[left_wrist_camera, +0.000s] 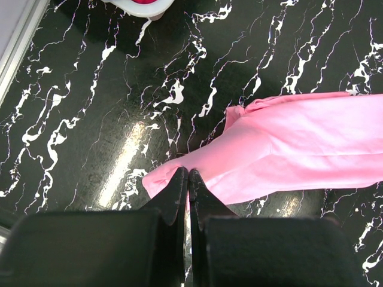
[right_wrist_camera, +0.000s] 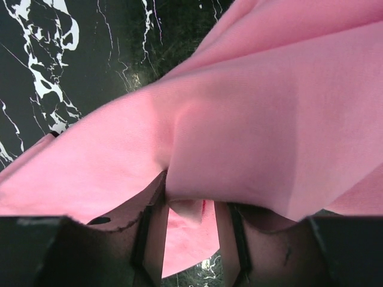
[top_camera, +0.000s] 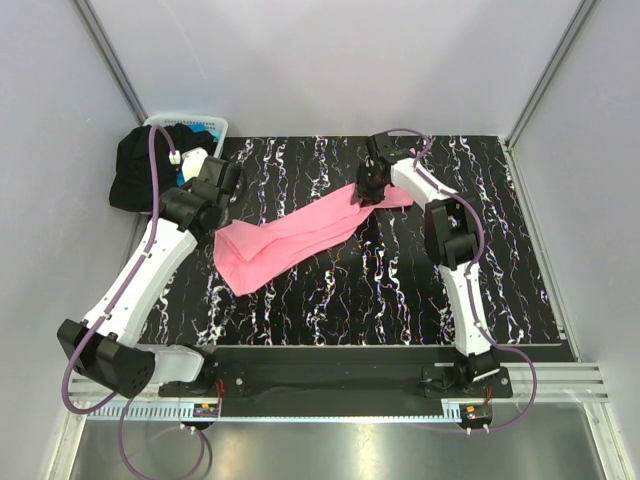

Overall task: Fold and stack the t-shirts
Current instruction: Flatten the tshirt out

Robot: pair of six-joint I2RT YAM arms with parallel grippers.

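A bright pink t-shirt (top_camera: 300,232) lies stretched in a long diagonal band across the black marbled table. My left gripper (top_camera: 216,222) is shut on nothing, high above its lower left end; in the left wrist view the closed jaws (left_wrist_camera: 187,173) hang over the pink edge (left_wrist_camera: 299,149). At the upper right end my right gripper (top_camera: 368,188) stands open. Pink cloth (right_wrist_camera: 239,107) drapes over its fingertips and a loose fold hangs between them (right_wrist_camera: 191,206). A black t-shirt (top_camera: 138,170) hangs over the basket at the back left.
A white slotted basket (top_camera: 215,128) stands at the table's back left corner, its rim (left_wrist_camera: 140,7) showing in the left wrist view. Grey walls close in the table (top_camera: 400,300) on three sides. The arms' bases sit along the near edge.
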